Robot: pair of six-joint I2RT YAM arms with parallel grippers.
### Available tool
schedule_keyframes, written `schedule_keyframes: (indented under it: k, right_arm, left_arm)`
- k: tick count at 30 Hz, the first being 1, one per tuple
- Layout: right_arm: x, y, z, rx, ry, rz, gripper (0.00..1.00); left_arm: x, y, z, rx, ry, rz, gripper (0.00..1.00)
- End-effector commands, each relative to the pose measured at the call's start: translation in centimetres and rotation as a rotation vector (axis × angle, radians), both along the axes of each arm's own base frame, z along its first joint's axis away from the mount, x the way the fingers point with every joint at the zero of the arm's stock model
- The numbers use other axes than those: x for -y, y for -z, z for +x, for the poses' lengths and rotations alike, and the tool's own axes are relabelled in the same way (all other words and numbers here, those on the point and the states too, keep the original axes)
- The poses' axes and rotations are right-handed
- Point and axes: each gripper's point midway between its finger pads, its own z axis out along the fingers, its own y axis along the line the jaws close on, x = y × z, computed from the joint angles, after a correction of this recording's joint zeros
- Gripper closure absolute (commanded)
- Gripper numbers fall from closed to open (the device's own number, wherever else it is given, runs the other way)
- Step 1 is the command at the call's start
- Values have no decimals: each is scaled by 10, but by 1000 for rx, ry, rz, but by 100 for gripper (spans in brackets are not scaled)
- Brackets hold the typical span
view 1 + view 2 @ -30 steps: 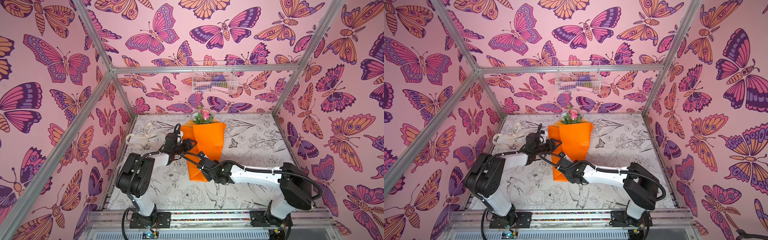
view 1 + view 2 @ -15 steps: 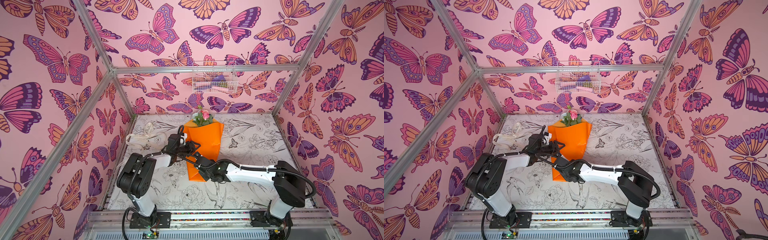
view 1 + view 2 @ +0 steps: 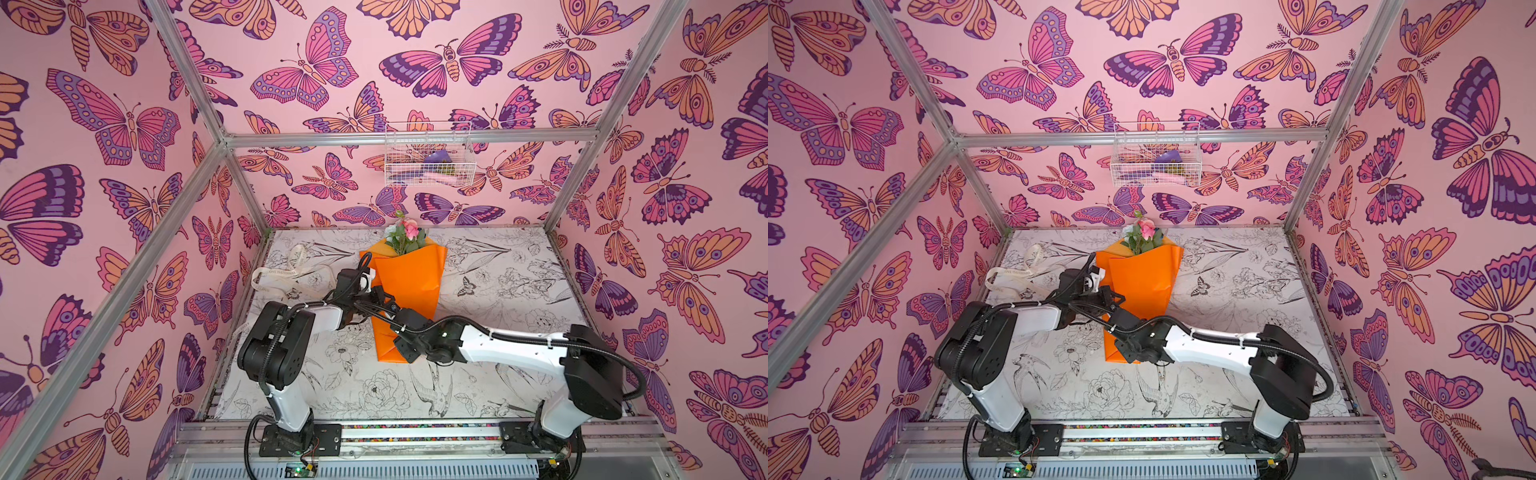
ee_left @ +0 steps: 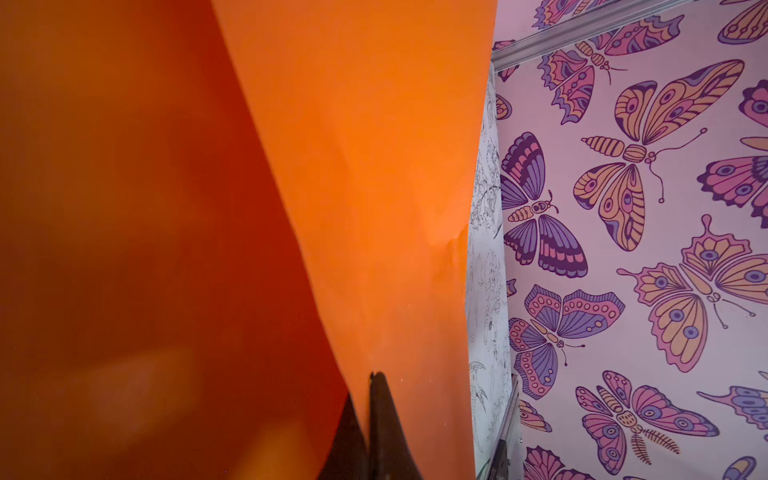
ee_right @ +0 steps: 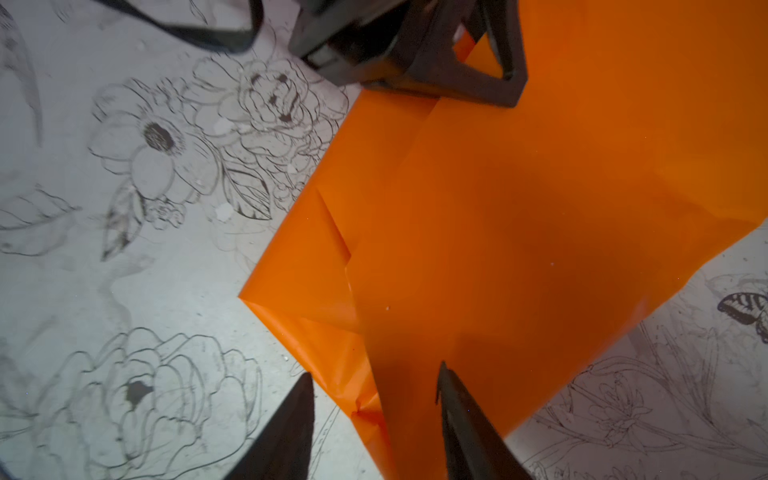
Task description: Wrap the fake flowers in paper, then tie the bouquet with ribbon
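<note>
On the floral mat (image 3: 498, 291), left tool (image 4: 365, 386) pinches bouquet (image 3: 409, 282) by its edge; right tool (image 5: 375, 370) gapes.

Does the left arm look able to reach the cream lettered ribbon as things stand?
Probably not yet: the left gripper is shut on the orange-paper-wrapped bouquet of fake flowers. The cream lettered ribbon lies close by, nothing between.
</note>
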Motion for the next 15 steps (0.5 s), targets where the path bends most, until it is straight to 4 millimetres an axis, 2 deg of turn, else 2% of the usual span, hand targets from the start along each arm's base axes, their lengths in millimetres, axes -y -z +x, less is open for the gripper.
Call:
schedule_keyframes:
  k: [1, 3, 6, 9, 14, 15]
  right_arm:
    - [18, -19, -3, -3, 81, 52, 42]
    - [35, -17, -2, 6, 155, 36, 38]
    - [48, -8, -6, 29, 195, 14, 35]
    - [51, 0, -10, 56, 225, -32, 32]
    - [45, 10, -12, 114, 244, -100, 29]
    - [45, 19, -11, 118, 254, -131, 28]
  left_arm:
    - [0, 2, 4, 30, 30, 25, 100]
    - [0, -1, 4, 35, 32, 21, 100]
    - [0, -2, 3, 31, 31, 18, 100]
    - [1, 0, 3, 24, 33, 17, 100]
    - [1, 3, 3, 18, 30, 18, 100]
    - [1, 3, 4, 17, 31, 19, 100]
